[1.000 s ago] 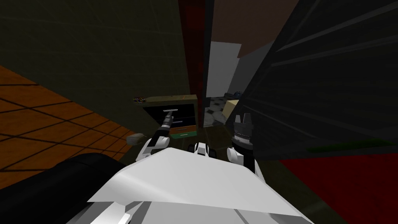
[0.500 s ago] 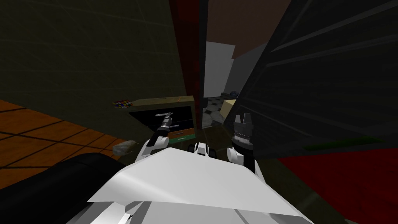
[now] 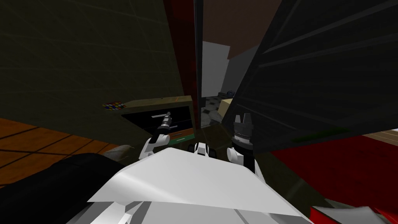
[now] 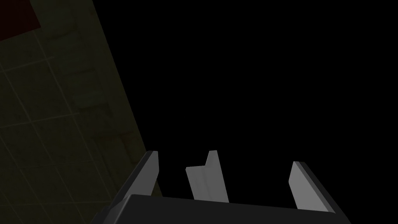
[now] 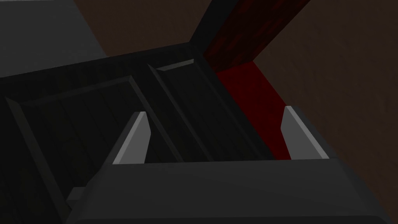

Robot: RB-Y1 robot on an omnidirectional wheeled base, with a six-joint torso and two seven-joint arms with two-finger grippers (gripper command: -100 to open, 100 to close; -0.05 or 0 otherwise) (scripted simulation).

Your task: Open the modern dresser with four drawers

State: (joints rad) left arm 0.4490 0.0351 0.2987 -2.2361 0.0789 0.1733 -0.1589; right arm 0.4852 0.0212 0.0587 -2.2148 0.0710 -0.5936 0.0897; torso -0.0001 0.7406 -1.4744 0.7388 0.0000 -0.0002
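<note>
Dresser [image 3: 167, 102] at eleven o'clock carries a coloured cube [image 3: 114, 105]. Left gripper [image 4: 224, 159] spreads its fingers, a grey handle [image 4: 206, 179] between them; right gripper [image 5: 215, 111], at one o'clock, gapes too.

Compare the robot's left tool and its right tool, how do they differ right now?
The left tool reaches forward to the dresser's black front. The right tool is held upright, farther back, beside a dark panelled door. The left tool has a pale grey bar, likely a drawer handle, between its fingers, untouched. The right tool has nothing between its fingers. Both are open.
</note>
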